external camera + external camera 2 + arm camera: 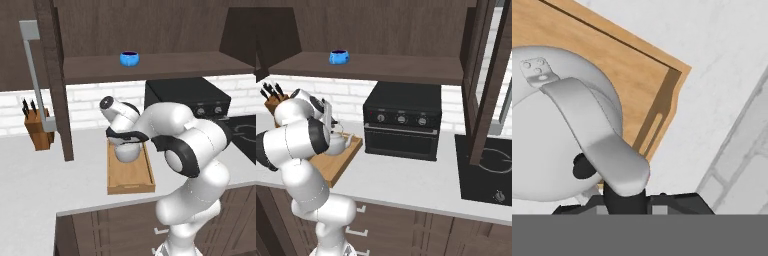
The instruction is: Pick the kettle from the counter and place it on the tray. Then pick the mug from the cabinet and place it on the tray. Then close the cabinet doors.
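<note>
The silver-grey kettle is over the far half of the wooden tray; whether it rests on the tray floor I cannot tell. My gripper comes down from above and is shut on the kettle's arched handle. The blue mug stands on the shelf of the open cabinet. Both cabinet doors stand open towards me, each with a grey bar handle.
A knife block stands on the counter left of the tray. A black oven sits right of the tray, and a dark cooktop lies further right.
</note>
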{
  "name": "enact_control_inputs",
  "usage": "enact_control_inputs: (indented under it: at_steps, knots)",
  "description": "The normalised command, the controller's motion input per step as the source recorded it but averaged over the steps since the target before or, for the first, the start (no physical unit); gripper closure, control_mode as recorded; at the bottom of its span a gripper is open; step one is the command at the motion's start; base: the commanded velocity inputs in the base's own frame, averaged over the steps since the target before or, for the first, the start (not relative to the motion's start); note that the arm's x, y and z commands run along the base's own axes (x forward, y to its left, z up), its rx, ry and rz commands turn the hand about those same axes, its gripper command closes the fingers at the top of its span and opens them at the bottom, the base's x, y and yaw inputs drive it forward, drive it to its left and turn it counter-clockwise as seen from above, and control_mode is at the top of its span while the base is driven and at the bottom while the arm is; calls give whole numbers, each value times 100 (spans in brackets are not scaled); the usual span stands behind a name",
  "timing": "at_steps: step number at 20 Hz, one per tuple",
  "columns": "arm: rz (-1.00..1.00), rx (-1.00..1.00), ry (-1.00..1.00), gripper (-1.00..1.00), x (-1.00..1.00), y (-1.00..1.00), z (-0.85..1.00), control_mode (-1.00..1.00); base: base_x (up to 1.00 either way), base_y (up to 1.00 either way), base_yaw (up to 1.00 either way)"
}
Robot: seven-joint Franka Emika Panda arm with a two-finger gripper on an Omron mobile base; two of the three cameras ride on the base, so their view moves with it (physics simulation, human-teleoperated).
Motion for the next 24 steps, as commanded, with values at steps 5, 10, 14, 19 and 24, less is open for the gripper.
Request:
enact_control_inputs:
  at_steps: [5, 10, 14, 19, 24]
  knots:
    - [0, 2, -3, 100, 0, -26, -31, -100, 0, 0, 0]
    - [0, 1, -2, -100, -10, -25, -27, -100, 0, 0, 0]
    - [-1, 0, -1, -100, -3, -5, -11, -100, 0, 0, 0]
    - [-4, 0, 0, -100, 0, 12, 0, -100, 0, 0, 0]
    - [-5, 0, 0, -100, -14, 23, 0, -100, 0, 0, 0]
